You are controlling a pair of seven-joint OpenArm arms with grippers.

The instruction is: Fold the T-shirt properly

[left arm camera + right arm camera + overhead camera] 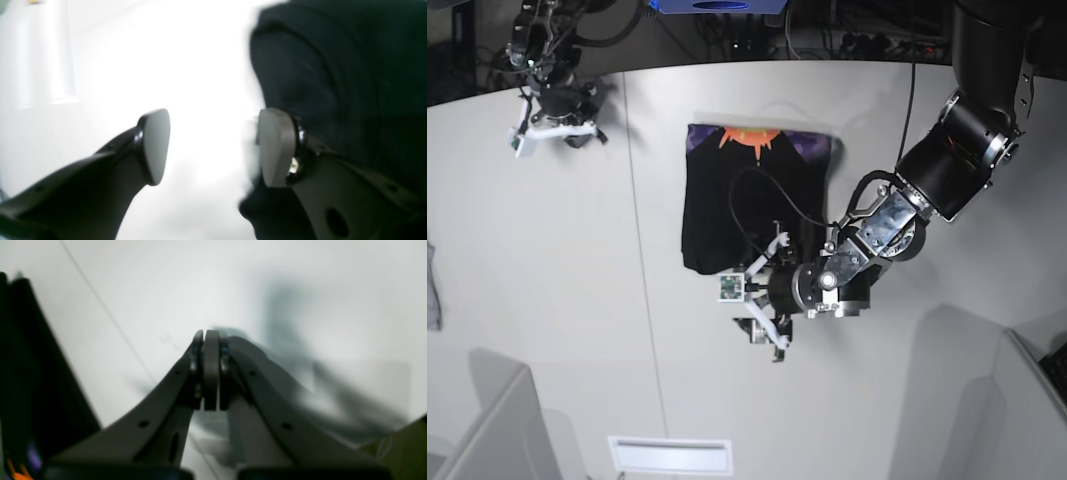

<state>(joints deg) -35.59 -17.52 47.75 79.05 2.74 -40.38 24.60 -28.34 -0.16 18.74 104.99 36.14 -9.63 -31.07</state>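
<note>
The shirt (727, 200) lies on the white table (557, 270), its purple and orange print towards the table's far edge in the base view; the left gripper (213, 148) stands with jaws apart at the shirt's near end, one fingertip over white table, the other against or over black cloth, which I cannot tell; the right gripper (210, 336) has its jaws closed together, beside the shirt and near the table's far edge.
</note>
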